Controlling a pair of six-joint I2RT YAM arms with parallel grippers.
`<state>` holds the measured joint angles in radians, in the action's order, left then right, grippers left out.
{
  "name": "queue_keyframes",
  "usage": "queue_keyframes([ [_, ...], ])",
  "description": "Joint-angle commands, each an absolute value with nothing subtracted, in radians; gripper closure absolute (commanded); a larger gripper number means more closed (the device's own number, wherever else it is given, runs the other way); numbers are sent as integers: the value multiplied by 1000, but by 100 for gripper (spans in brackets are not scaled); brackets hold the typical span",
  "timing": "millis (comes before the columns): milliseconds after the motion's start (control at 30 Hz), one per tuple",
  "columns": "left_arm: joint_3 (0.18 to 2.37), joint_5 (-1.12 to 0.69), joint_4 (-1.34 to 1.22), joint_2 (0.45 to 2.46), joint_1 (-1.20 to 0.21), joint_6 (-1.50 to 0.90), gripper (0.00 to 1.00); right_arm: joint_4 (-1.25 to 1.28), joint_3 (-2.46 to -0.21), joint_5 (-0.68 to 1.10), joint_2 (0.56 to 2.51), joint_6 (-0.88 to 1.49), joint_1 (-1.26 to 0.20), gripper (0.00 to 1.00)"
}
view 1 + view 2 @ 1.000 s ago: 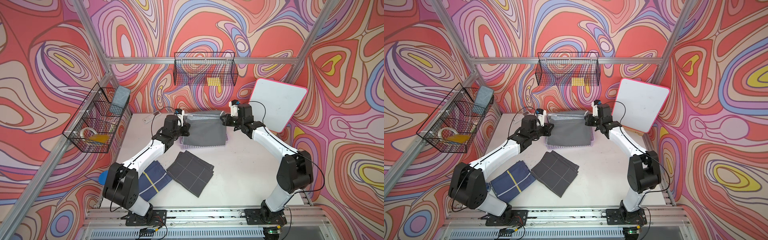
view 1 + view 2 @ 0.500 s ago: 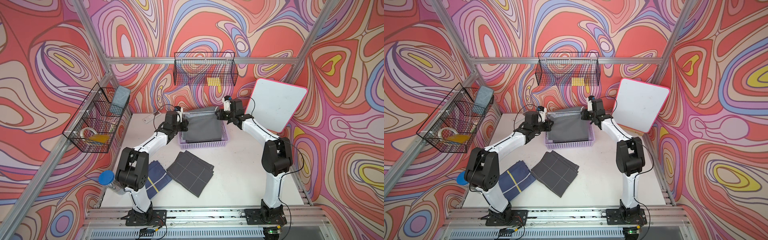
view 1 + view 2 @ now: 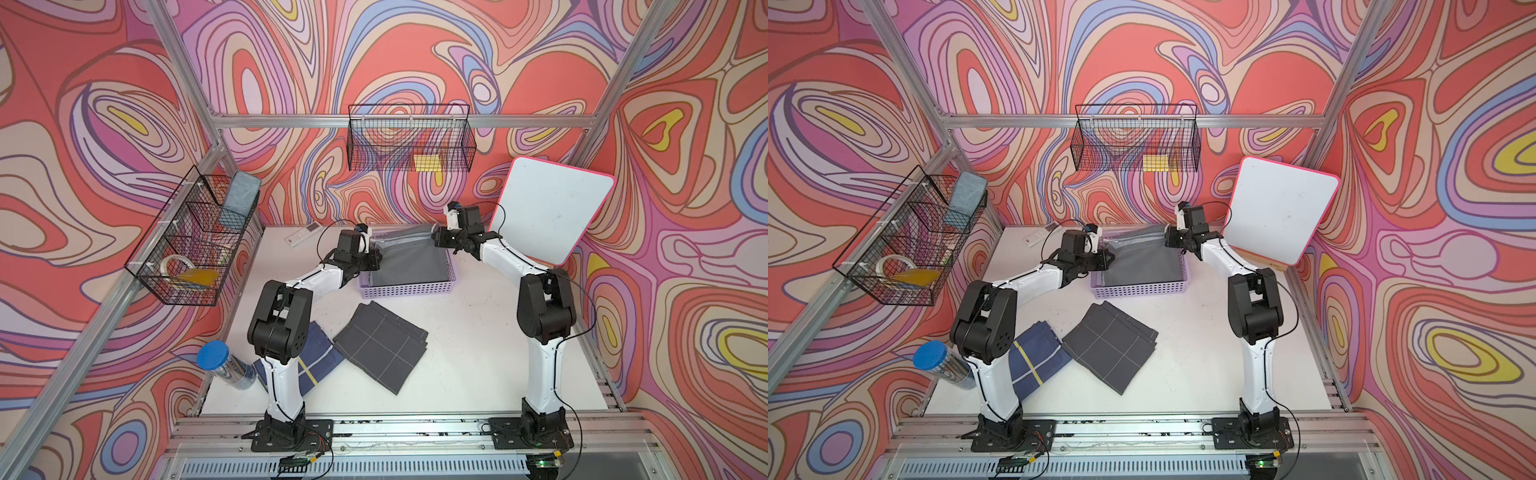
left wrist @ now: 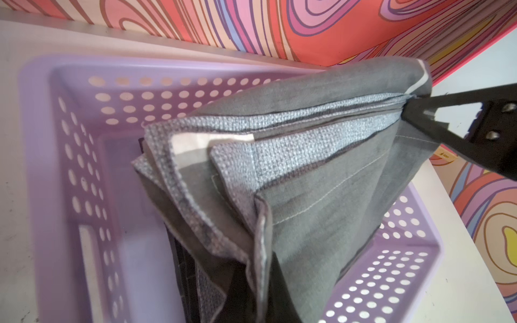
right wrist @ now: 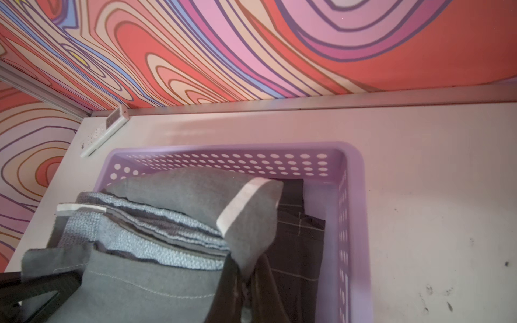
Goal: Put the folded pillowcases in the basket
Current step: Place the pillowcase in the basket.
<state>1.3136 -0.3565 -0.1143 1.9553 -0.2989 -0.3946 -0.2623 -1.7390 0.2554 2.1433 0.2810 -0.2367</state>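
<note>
Here our left gripper and right gripper pinch the pillowcase taut so it enters the basket flat.

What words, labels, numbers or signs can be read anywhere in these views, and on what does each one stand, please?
Nothing here can be read with certainty.
Tan stand under the whiteboard: a small dark print, too blurred to read.
White remote on the table: dark panel and buttons, too small to read.
Yellow pad in the wire basket: no writing visible.
</note>
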Motion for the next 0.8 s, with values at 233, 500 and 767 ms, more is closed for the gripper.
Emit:
queue_keyframes([
  [233, 1353, -360, -123, 1981, -270, -432, 43, -291, -1832, 246, 2196, 285, -225, 65],
  [500, 1347, -290, -48, 1870, -267, -428, 17, -302, -1788, 197, 2099, 311, -225, 49],
  [767, 1210, -230, 46, 1635, -267, -454, 1, -298, -1568, 213, 1864, 391, -227, 46],
])
